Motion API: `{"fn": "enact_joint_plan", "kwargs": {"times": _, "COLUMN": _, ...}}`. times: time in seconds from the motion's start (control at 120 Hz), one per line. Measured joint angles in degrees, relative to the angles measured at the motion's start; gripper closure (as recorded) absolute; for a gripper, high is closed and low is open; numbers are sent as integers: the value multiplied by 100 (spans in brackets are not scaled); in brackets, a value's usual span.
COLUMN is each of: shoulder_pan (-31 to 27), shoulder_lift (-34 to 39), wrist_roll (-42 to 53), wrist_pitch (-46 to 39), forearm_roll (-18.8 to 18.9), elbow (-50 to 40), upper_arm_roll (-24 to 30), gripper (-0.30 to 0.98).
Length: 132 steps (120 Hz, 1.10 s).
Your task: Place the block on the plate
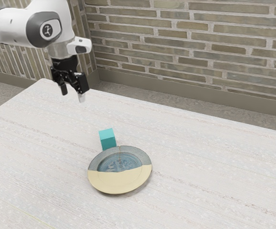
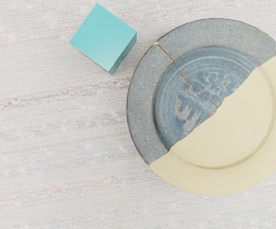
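Note:
My gripper (image 1: 73, 94) is raised above the table toward the exterior view's upper left, its two fingers spread open with nothing between them. A teal block (image 1: 107, 139) rests on the table just beyond the round plate (image 1: 121, 183), well away from the gripper. The plate is part speckled grey-blue and part cream, and its face holds nothing. From the wrist view, the block (image 2: 103, 38) stands beside the grey part of the plate (image 2: 142, 112), with a narrow strip of table between them.
The pale, woven-looking table top (image 1: 214, 167) extends around the block and plate. Its far edge runs in front of a brick wall (image 1: 190, 47), with a strip of floor between.

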<state>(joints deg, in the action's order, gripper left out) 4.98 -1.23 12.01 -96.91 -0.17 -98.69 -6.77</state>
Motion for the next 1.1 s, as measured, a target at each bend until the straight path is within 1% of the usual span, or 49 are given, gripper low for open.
{"fn": "enact_joint_plan", "kwargs": {"times": 0.108, "shoulder_pan": -40, "shoulder_lift": -94, "wrist_roll": 74, "wrist_pitch": -46, "forearm_roll": -37, "elbow": 4, "upper_arm_roll": 0, "gripper": 0}}
{"fn": "enact_joint_plan", "kwargs": {"times": 0.275, "shoulder_pan": 46, "shoulder_lift": -558, "wrist_roll": 145, "wrist_pitch": -197, "forearm_roll": -179, "elbow": 160, "upper_arm_roll": -78, "gripper": 0}}
{"fn": "enact_joint_plan", "kwargs": {"times": 0.392, "shoulder_pan": 510, "shoulder_lift": -999, "wrist_roll": 80, "wrist_pitch": -292, "forearm_roll": -301, "elbow": 469, "upper_arm_roll": -428, "gripper": 0}}
{"fn": "enact_joint_plan", "kwargs": {"times": 0.575, "shoulder_pan": 1123, "shoulder_lift": -1881, "wrist_roll": -234, "wrist_pitch": -368, "forearm_roll": -735, "elbow": 896, "upper_arm_roll": -1092, "gripper": 0}}
{"fn": "enact_joint_plan", "kwargs": {"times": 0.65, "shoulder_pan": 1355, "shoulder_lift": -2195, "wrist_roll": -451, "wrist_pitch": -449, "forearm_roll": -883, "elbow": 1059, "upper_arm_roll": -1401, "gripper": 0}}
{"fn": "enact_joint_plan", "kwargs": {"times": 0.708, "shoulder_pan": 1450, "shoulder_lift": -2302, "wrist_roll": -676, "wrist_pitch": -589, "forearm_roll": -956, "elbow": 1073, "upper_arm_roll": -1507, "gripper": 0}}
{"fn": "enact_joint_plan", "kwargs": {"times": 0.942, "shoulder_pan": 1434, "shoulder_lift": -2531, "wrist_roll": -2011, "wrist_pitch": -1288, "forearm_roll": -1066, "elbow": 819, "upper_arm_roll": -1482, "gripper": 0}}
{"fn": "enact_joint_plan", "kwargs": {"times": 1.1, "shoulder_pan": 1154, "shoulder_lift": -2870, "wrist_roll": -2899, "wrist_pitch": -1781, "forearm_roll": -1153, "elbow": 834, "upper_arm_roll": -1399, "gripper": 0}}
